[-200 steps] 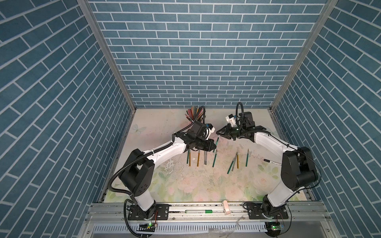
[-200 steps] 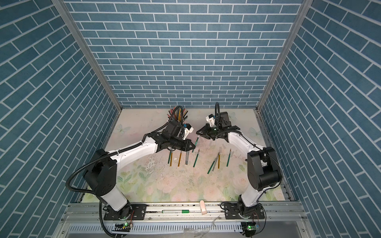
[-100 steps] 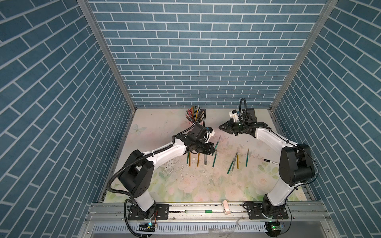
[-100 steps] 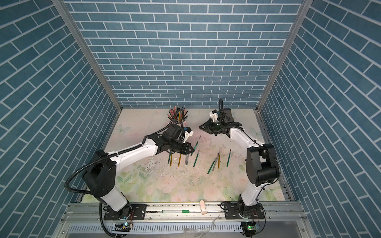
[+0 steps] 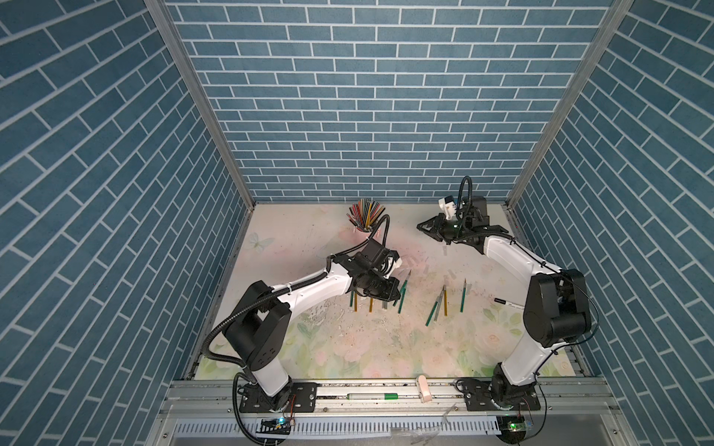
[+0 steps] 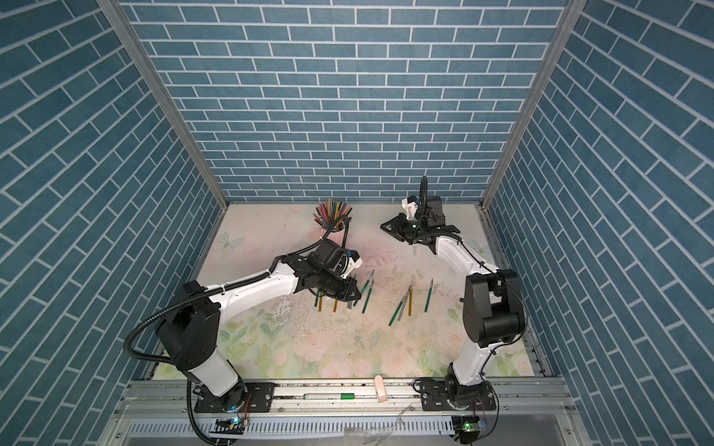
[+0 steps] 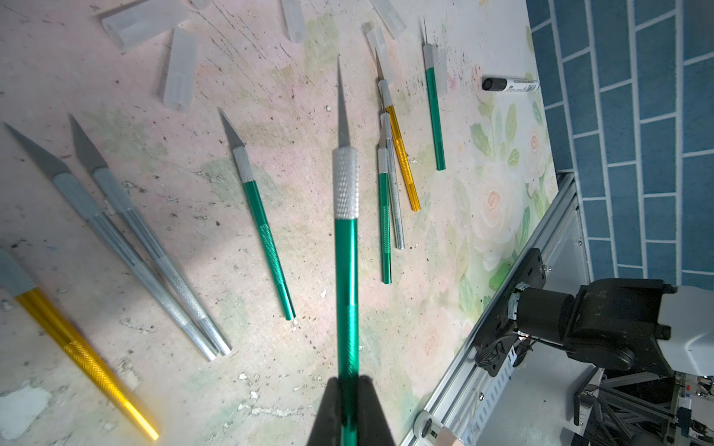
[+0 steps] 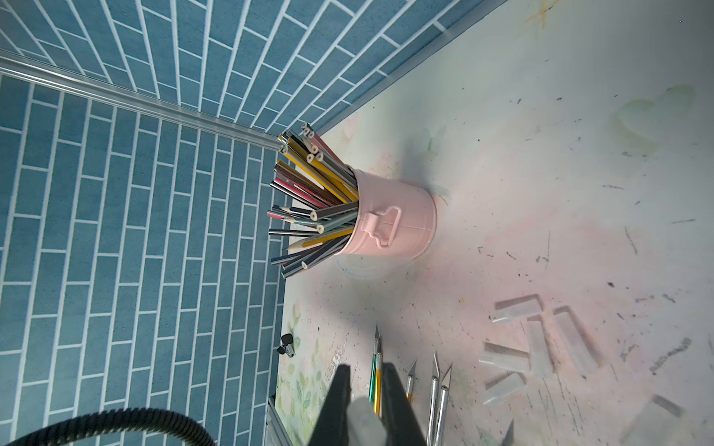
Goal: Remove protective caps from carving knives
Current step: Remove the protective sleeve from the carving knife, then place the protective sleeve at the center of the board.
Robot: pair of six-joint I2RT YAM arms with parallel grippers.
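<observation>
Count in the left wrist view: 9 thin metal-tipped carving knives, namely 4 green, 3 silver-grey and 2 gold.

The left gripper (image 7: 349, 386) is clamped on the handle of 1 green-handled carving knife (image 7: 345, 231), its blade bare and clear of the table. The 8 other knives (image 7: 266, 231) lie flat on the floral table mat (image 5: 347, 347); 3 of them are bunched, touching.

The right gripper (image 8: 366, 372) is closed on 1 translucent whitish plastic cap (image 8: 365, 419) and sits raised near the back right corner.

At least 6 loose caps (image 8: 504, 358) lie scattered between the 2 grippers.

A pink cup of coloured pencils (image 8: 398, 224) stands at the back wall, near the left arm's cable. A white marker with a black cap (image 7: 510, 83) lies by the right edge.

The widest open stretch of mat runs between the knives and the front rail (image 5: 444, 397).
</observation>
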